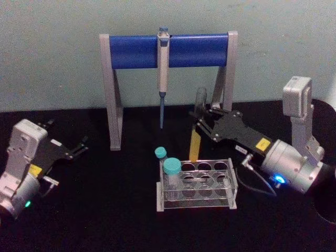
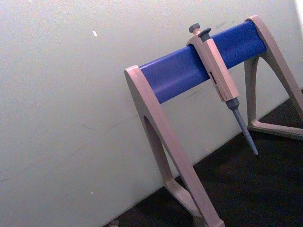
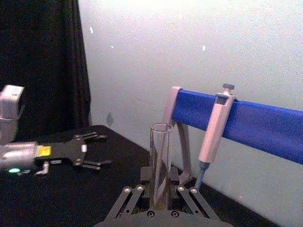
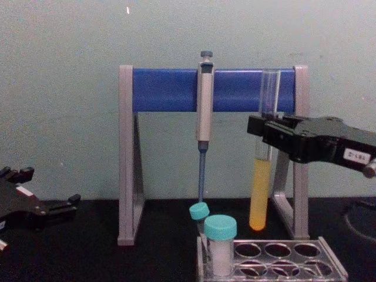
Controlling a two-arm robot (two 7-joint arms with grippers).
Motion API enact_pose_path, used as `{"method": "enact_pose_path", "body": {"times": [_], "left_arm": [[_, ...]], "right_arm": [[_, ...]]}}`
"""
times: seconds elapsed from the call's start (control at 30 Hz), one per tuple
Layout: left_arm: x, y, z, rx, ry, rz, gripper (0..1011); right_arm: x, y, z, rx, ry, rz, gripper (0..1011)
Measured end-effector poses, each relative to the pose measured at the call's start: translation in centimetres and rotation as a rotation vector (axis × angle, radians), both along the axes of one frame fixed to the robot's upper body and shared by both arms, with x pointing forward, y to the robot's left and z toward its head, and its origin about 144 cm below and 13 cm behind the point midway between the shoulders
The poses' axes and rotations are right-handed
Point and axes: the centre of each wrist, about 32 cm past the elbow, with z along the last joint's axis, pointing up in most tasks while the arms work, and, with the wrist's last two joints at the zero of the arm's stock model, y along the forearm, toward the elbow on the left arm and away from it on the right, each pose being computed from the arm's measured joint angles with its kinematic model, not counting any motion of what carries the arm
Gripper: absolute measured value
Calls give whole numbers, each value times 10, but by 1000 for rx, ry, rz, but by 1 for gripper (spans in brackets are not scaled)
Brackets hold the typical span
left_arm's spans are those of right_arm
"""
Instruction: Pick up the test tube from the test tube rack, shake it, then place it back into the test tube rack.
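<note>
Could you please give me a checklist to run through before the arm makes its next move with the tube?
1. Right gripper shut on test tube: ok.
2. Tube bottom clear above test tube rack: ok.
3. Tube near upright, liquid low: ok.
4. Empty rack holes available: ok.
5. Left gripper parked at left, open: ok.
6. Depth gap to hanging pipette: cannot tell.

On tabletop [image 1: 105,220], front centre: test tube rack [image 1: 197,184], two vials [image 1: 171,173] in its left-end holes. Behind it: stand [image 1: 168,50], pipette [image 1: 163,68] hanging from its crossbar [image 1: 131,51]. Above rack's rear edge: test tube [image 1: 195,142], in right pincer [image 1: 199,122]. Far left: left pincer [image 1: 79,147].
</note>
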Motion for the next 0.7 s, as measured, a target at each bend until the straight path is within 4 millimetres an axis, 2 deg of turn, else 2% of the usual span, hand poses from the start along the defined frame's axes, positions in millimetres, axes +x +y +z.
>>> {"method": "enact_pose_path", "body": {"times": [0.27,0.7], "left_arm": [[0,0,0,0,0,0,1010],[0,0,0,0,0,0,1010]], "right_arm": [[26,0,2,9,-29,-23,223],[30,-11,3,-4,-36,-73,223]]}}
